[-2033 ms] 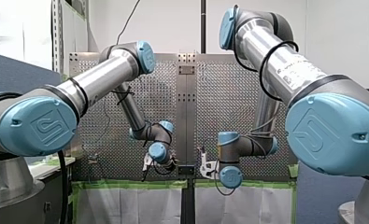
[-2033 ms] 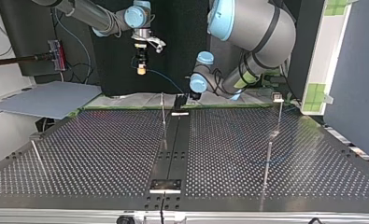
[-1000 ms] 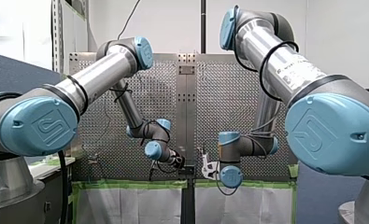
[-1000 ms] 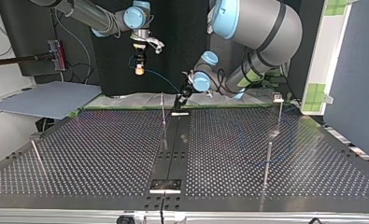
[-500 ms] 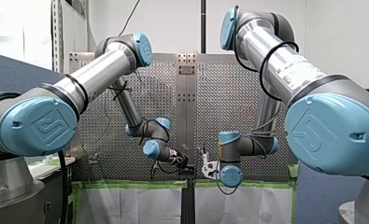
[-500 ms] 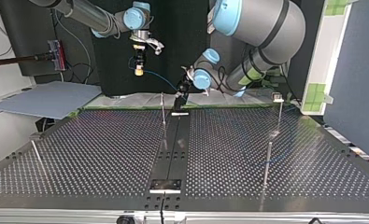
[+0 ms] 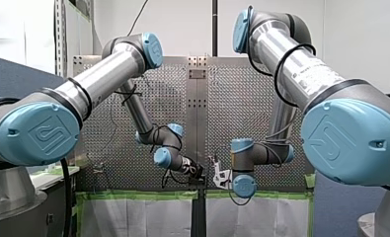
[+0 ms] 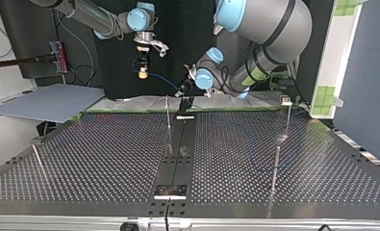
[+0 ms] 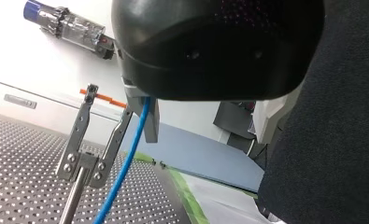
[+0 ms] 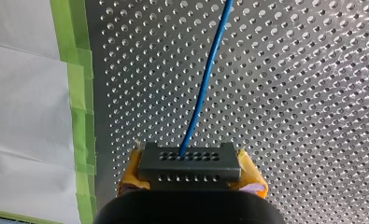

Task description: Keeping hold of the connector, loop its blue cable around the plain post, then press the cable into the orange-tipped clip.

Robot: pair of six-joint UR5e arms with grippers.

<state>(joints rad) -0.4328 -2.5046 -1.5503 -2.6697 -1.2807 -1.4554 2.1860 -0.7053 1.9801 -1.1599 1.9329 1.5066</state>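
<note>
Yellow pads (image 10: 252, 179) of my right gripper (image 10: 191, 170) are clamped on the dark connector (image 10: 190, 163), one at each end. The blue cable (image 10: 205, 79) leaves the connector's face and runs ahead over the perforated table (image 10: 289, 93), near its green-taped edge (image 10: 74, 93). Over to my left gripper (image 9: 142, 116): its metal fingers (image 9: 151, 127) are wide open, one of them beside the same cable, which drops away below them. The cable passes just beside one prong of the orange-tipped clip (image 9: 81, 165), not in its fork. In the top view, both grippers hang by the middle of the table's arm-side edge.
</note>
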